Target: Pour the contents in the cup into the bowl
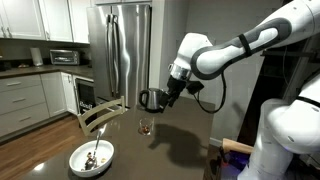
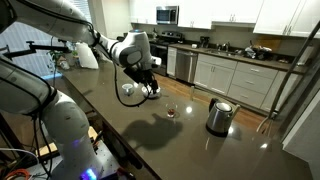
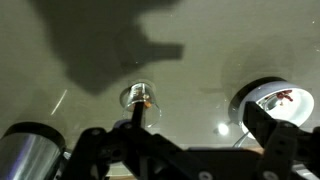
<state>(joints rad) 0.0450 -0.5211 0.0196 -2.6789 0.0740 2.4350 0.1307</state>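
While I hold the arm over the dark table [image 2: 150, 145], the claw [image 1: 166, 105] hangs in the air with its fingers [image 3: 262, 125] spread wide and nothing between them. Below the claw, standing upright on the tabletop and not touched by it, is the cup [image 3: 139, 97]; in the wrist view it sits just ahead of the fingers, nearer the one on that picture's left than the one on its right. In both exterior views there is a clear gap of air between claw and cup [image 1: 146, 127]. A little brownish matter, the contents [image 3: 143, 99], shows inside the glass, though it is too small for me to make out in detail. Off to the right of the claw in the wrist view is the bowl [image 3: 278, 103], wide and white, well apart from the cup. In an exterior view a spoon [image 1: 93, 152] rests in it. On the opposite side of the claw, at the wrist picture's lower left, stands the steel kettle [image 3: 30, 150], also apart from the cup and upright on the table.
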